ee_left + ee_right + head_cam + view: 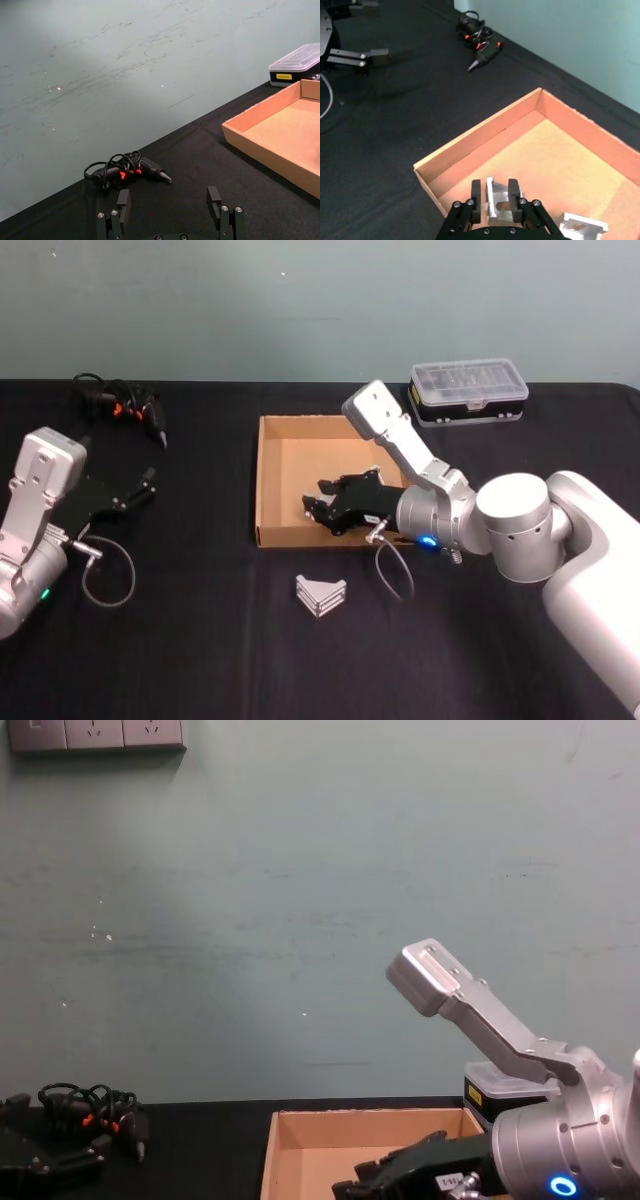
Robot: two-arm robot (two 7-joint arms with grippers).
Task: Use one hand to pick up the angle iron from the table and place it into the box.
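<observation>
Silver angle iron (pixel 496 197) is pinched in the right pincer (pixel 495 189), inside the box (pixel 485 135) near its corner.

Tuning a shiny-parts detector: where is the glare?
Head view: the loose iron on the table shines, the case lid glints. Right wrist view: the iron at the right gripper and a second iron gleam in the box. Left wrist view: bright specks on the wall.

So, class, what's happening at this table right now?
The right gripper is over the box, shut on an angle iron. A second angle iron already lies in the box, and a third angle iron waits on the table in front of it. The left gripper is parked open on the left.
</observation>
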